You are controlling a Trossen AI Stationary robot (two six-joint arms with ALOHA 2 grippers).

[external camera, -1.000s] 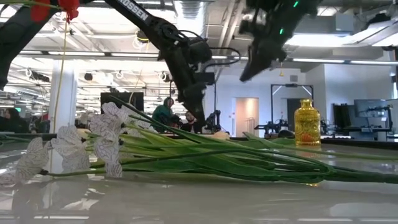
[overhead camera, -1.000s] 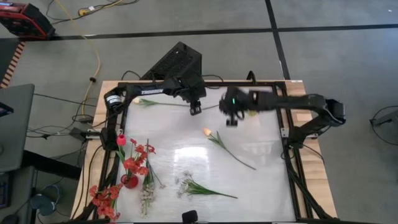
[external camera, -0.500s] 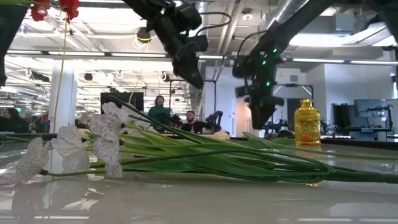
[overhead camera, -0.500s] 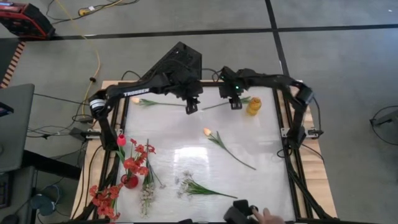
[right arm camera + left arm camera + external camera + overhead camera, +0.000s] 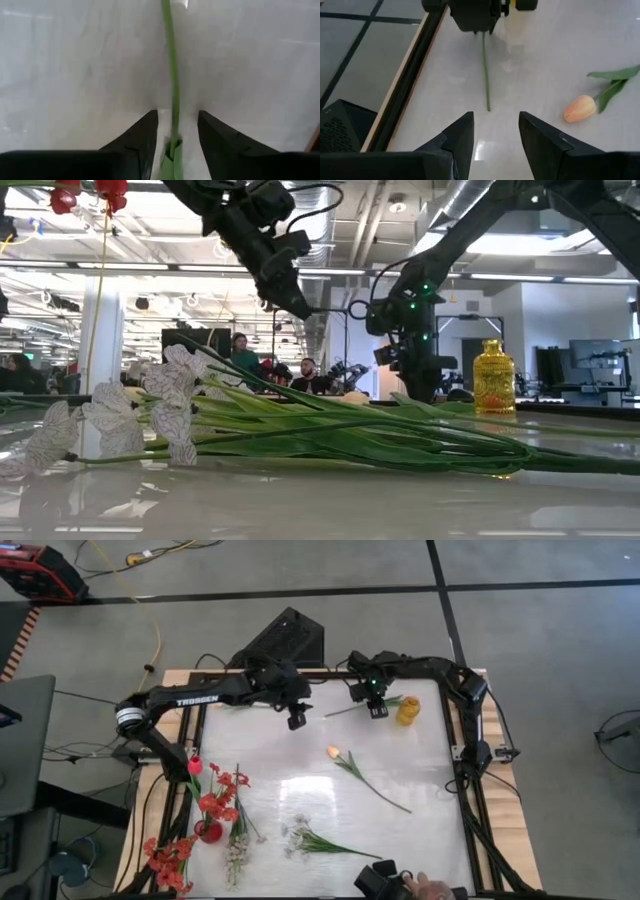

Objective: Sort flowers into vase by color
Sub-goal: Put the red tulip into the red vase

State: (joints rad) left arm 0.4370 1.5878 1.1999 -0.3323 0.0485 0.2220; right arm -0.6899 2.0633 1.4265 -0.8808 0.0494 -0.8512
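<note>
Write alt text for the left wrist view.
The left gripper hangs with its jaws open over the white table, pointing at a thin green stem that runs to the right gripper. A peach tulip lies off to one side.

The left claw hangs open over the desk's far side; the right claw sits low nearby, fingers parted.

High view: overhead, straight down on white table. Low view: table height, level across, close to white blossom spray. Wrist views: steep, near surface. Both wrist views share thin green stem on table.
</note>
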